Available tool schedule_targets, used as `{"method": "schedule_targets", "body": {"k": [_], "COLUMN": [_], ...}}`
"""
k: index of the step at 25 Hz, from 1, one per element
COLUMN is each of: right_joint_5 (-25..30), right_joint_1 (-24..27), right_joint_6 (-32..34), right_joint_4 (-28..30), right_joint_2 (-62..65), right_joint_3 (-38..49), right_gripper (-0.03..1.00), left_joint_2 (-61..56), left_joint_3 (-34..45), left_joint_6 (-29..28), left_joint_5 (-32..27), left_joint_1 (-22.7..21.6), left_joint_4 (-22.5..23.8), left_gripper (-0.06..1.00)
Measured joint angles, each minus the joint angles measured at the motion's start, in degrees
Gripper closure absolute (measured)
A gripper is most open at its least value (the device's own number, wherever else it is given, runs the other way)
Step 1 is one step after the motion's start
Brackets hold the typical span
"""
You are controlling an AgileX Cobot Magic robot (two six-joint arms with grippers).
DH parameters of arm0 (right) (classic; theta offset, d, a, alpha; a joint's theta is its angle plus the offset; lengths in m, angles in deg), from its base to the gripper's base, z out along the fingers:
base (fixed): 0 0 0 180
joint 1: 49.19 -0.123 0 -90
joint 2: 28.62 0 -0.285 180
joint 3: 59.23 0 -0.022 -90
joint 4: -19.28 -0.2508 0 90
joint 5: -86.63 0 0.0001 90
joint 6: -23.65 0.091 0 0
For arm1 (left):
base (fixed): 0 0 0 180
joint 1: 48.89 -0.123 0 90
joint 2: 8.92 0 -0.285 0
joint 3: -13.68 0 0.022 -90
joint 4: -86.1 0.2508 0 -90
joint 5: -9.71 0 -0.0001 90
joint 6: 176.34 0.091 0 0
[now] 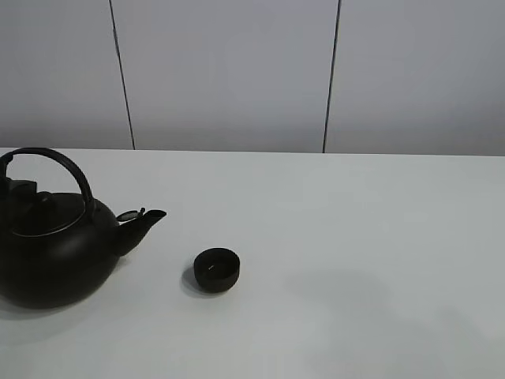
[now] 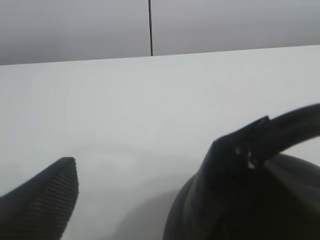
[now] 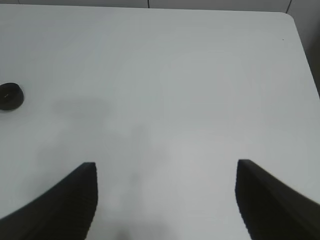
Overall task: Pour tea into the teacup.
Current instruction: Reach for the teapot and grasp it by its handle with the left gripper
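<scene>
The small black teacup [image 1: 217,268] stands on the white table [image 1: 355,237], just right of the spout of the big black kettle [image 1: 55,253]. No stream of tea shows. In the left wrist view my left gripper [image 2: 145,165] is open. One ribbed finger [image 2: 50,200] is over bare table, and the other merges with the kettle's arched handle [image 2: 295,127] and body [image 2: 250,210]. My right gripper [image 3: 166,170] is open and empty above bare table. The teacup also shows in the right wrist view [image 3: 10,96], far from that gripper. Neither gripper shows clearly in the exterior view.
A grey panelled wall [image 1: 237,71] stands behind the table's far edge. The table's rounded corner [image 3: 292,20] shows in the right wrist view.
</scene>
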Motion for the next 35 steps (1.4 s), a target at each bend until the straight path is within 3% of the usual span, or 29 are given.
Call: {"method": "schedule_targets", "body": {"k": [4, 10, 25, 35], "right_joint_5": [0.0, 0.0, 0.0, 0.0], "right_joint_1": [0.0, 0.0, 0.0, 0.0], "right_joint_6": [0.0, 0.0, 0.0, 0.0], "right_joint_4": [0.0, -0.1, -0.1, -0.1], "right_joint_2": [0.0, 0.0, 0.0, 0.0], "right_joint_3": [0.0, 0.0, 0.0, 0.0], "right_gripper": [0.44, 0.44, 0.44, 0.44], "left_joint_2": [0.0, 0.2, 0.3, -2.7], "left_joint_3": [0.0, -0.1, -0.5, -4.0], "left_joint_6": [0.0, 0.5, 1.8, 1.7], "left_joint_5": [1.6, 1.8, 1.5, -3.9], "left_joint_1": [0.0, 0.1, -0.3, -0.3], "left_joint_4": [0.1, 1.9, 4.7, 10.0], "left_gripper": [0.45, 0.82, 0.83, 0.83]}}
